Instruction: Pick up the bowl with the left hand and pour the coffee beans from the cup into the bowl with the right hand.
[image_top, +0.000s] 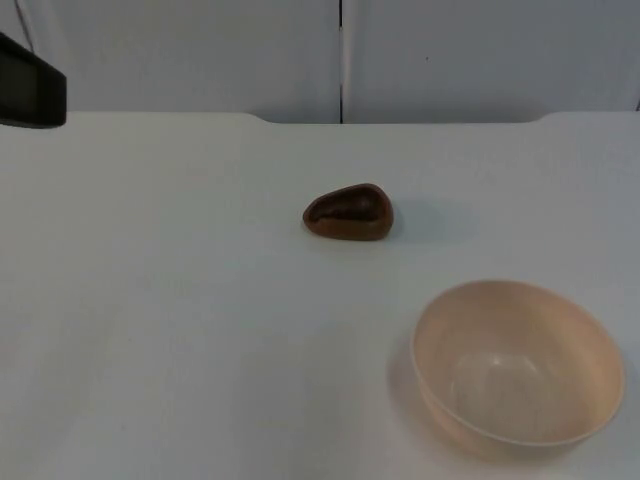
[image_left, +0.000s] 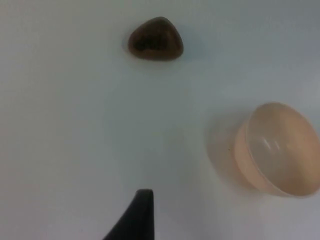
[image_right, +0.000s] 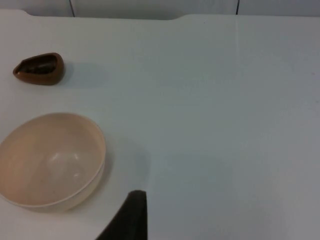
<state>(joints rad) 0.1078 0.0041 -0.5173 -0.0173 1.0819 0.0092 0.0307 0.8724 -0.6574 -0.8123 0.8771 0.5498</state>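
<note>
Bowl (image_top: 518, 362) sits empty on the bench (image_top: 160, 320), well apart from the brown cup (image_top: 348, 212). Jaws' state: cannot tell for either arm. A careless left-arm rim grasp could tip it.

Matte black left arm segment (image_top: 30, 90), tapered black fingertips (image_left: 135, 217)

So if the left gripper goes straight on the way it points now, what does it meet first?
Probably bare white table. In the left wrist view its fingertip points between the brown cup of coffee beans and the beige bowl, touching neither; depth is unclear.
</note>
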